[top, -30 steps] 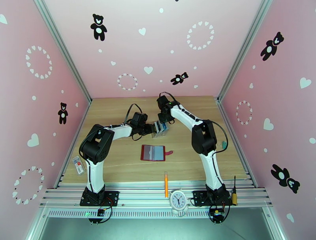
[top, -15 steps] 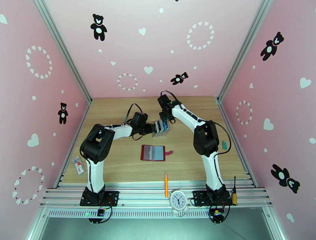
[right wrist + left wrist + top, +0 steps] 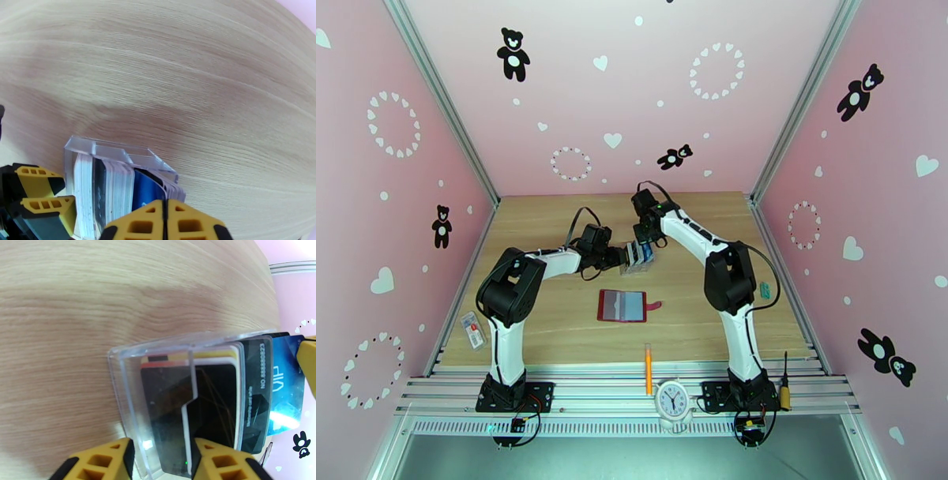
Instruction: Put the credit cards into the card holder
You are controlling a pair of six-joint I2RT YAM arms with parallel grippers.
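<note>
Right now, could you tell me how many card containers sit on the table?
2: the clear slotted rack at centre; the open red wallet lies apart, nearer the front edge.

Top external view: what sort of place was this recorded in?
Probably a purpose-built robot test booth, not a lived-in room: a pale wooden tabletop boxed in by pink panel walls printed with black bears and white hearts, edged with bare aluminium frame rails.

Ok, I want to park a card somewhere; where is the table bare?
Bare wood between the red wallet and the left arm, and the far strip behind the clear rack. Crowded at the rack, where left gripper and right gripper meet.
</note>
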